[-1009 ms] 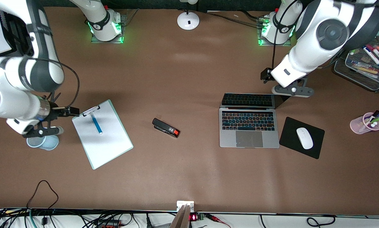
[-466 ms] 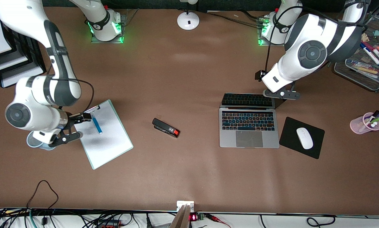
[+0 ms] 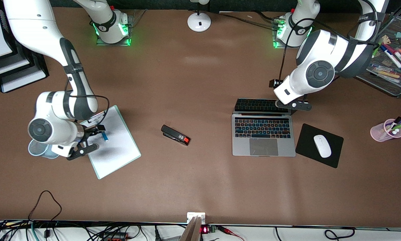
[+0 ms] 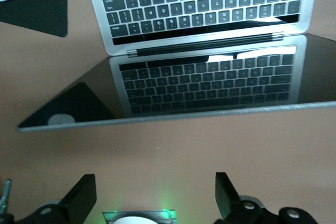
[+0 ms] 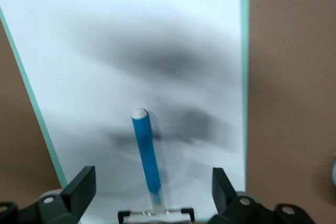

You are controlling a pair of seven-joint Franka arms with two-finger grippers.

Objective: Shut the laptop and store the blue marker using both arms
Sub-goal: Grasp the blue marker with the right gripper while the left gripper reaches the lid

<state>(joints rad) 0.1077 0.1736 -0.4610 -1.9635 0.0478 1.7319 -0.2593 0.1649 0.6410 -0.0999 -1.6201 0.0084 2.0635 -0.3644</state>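
While the laptop sits open on the counter, its screen upright and its keyboard mirrored in the dark glass, the left gripper is seen poised over the screen's top edge with its fingers spread wide and nothing between them. A black mouse pad carrying a white mouse is placed just beside the laptop, toward the left arm's end. At the right arm's end, the blue marker is shown lying on a white clipboard, its white end pointing away from the clip. The right gripper is held over it, fingers apart on either side, not touching. A black stapler is seen between clipboard and laptop.
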